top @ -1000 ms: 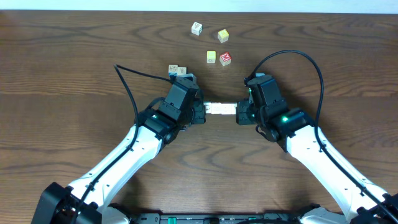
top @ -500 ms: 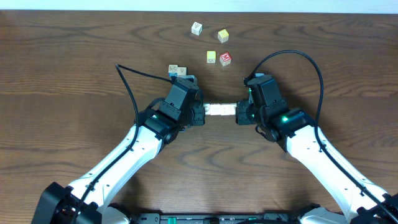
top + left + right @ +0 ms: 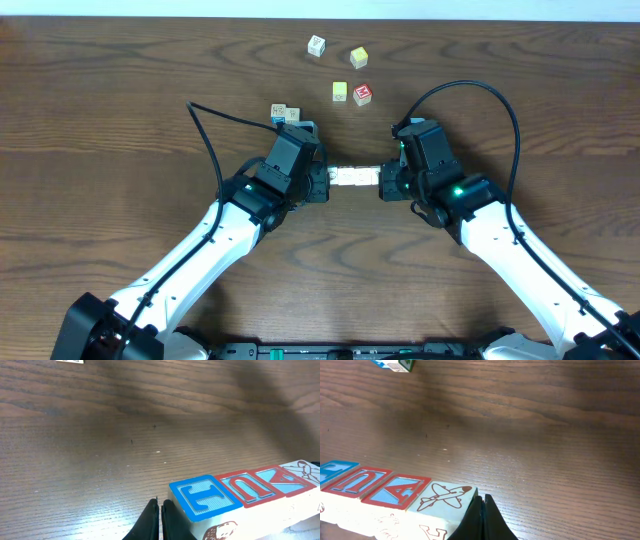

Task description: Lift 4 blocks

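With jaws closed, the left gripper (image 3: 325,183) and right gripper (image 3: 385,185) pinch the four blocks (image 3: 354,176) endwise in a row mid-table (image 3: 100,100); the squeeze looks made, but whether they have lifted is unclear.

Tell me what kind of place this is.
Probably a robot lab or test bench rather than a home. A dark wood-grain table has a left arm and a right arm mounted at its edge. The only props are a row of alphabet blocks and loose cubes.
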